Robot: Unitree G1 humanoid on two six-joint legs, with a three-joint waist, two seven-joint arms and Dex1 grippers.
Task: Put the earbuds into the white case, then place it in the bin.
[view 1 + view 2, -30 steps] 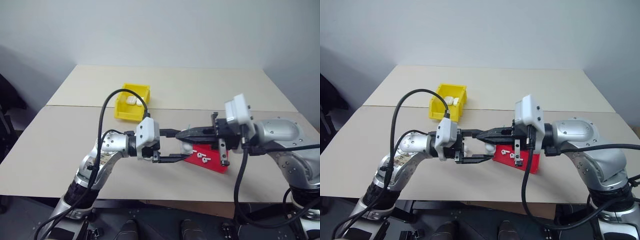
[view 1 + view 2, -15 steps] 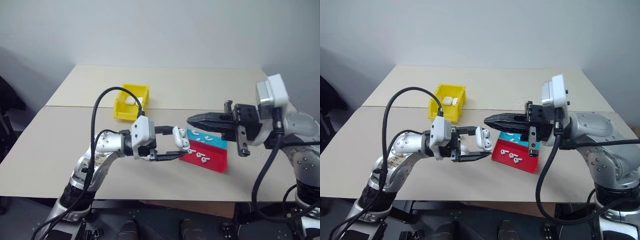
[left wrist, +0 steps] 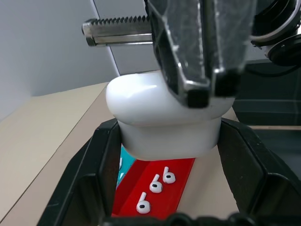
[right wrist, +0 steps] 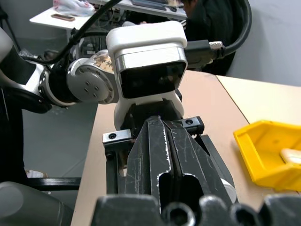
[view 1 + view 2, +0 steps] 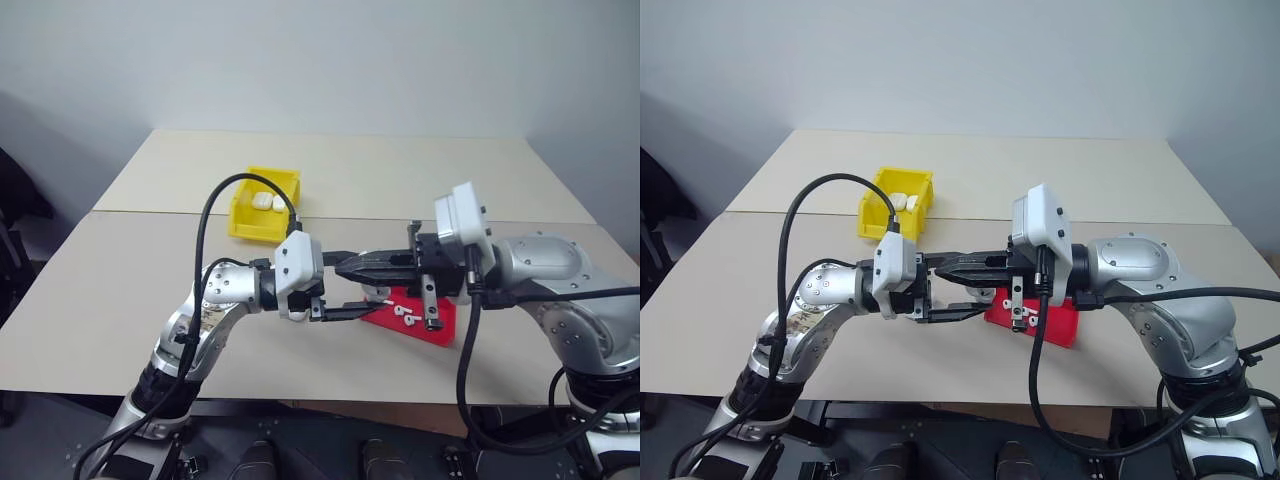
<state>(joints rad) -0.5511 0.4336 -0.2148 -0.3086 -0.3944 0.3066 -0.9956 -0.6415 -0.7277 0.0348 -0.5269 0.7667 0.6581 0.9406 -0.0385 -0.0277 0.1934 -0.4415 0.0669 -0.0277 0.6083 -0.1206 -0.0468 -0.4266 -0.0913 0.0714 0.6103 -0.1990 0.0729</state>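
Case (image 3: 162, 120) sits clamped in the left tool (image 5: 345, 297) above the desk (image 5: 400, 180), lid end facing the closed, empty right tool (image 5: 945, 268), whose tip presses straight onto it; earbuds (image 3: 155, 184) lie below in the red tray (image 5: 440, 325).

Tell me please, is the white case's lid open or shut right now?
Open: the white case in the left gripper shows its lid standing out from the body.

You've got three earbuds (image 3: 155, 184) on one red tray (image 3: 181, 175). One yellow bin (image 5: 262, 216) holds two white cases (image 5: 268, 202); a third case (image 3: 162, 115) sits held up front.
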